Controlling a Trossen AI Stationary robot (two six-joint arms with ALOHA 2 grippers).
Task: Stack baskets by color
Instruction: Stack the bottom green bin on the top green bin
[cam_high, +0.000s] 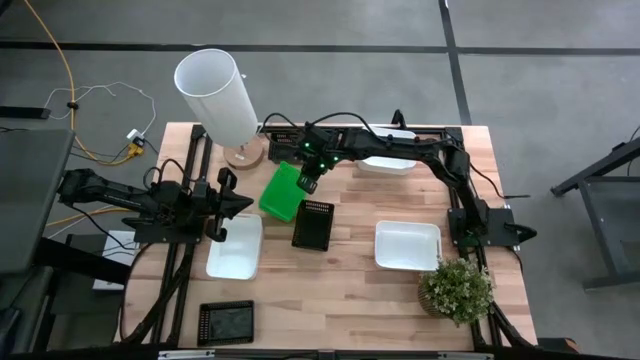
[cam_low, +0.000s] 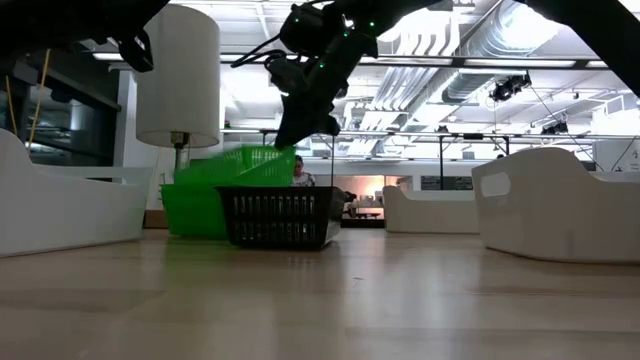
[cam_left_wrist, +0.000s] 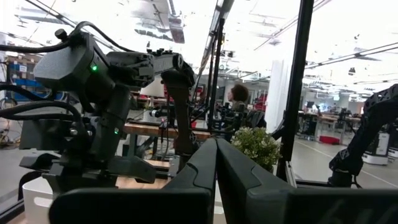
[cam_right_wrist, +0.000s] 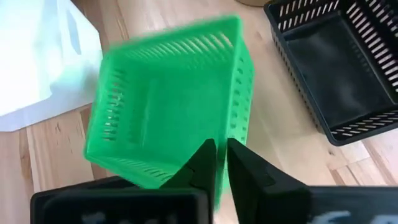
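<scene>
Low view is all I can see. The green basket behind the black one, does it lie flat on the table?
Observer: No, the green basket is tilted, its open side facing the right gripper close to its rim.
Operator: Is there another black basket?
Observer: Yes, a second black basket lies near the table edge on the left arm's side.
Operator: And the left arm?
Observer: The left gripper waits, jaws shut, beside a white basket.
</scene>
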